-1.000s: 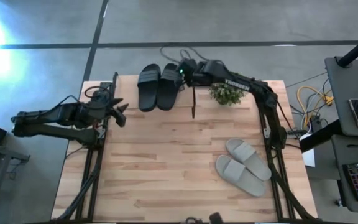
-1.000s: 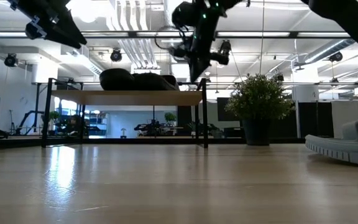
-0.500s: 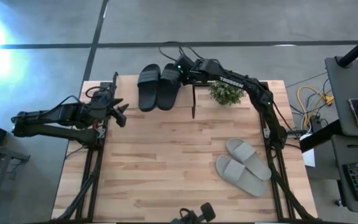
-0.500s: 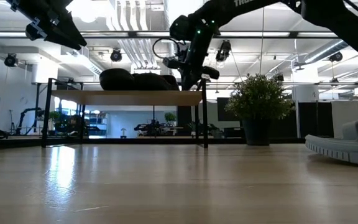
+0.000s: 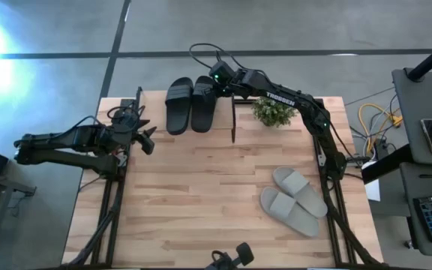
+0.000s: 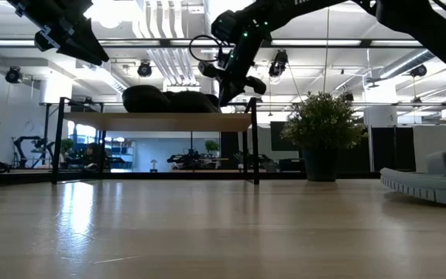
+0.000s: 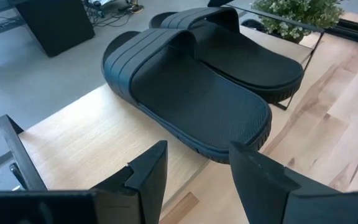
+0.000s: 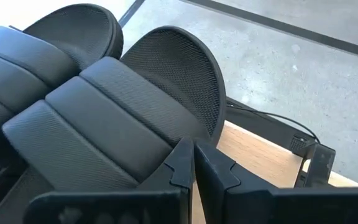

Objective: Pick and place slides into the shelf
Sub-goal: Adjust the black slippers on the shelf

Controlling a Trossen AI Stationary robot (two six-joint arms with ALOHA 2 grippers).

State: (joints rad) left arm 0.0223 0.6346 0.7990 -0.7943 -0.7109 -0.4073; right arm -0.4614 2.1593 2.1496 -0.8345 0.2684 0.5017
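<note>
High view: two black rubber slide sandals (image 5: 191,104) lie side by side on the small shelf's light wooden top board (image 5: 156,112), the right gripper (image 5: 217,79) above their far end. The left gripper (image 5: 145,136) waits at the table's left edge. Two light grey slides (image 5: 294,200) lie on the table.

Low view: shelf frame hides the black slides' soles.

Left wrist view: fingers apart, empty.

Right wrist view: fingers pressed together beside a strap.

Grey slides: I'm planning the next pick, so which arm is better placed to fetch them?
Right, probably. The grey slides lie on the right side of the table; the right gripper is shut beside the black slides. The left gripper waits open far left.
</note>
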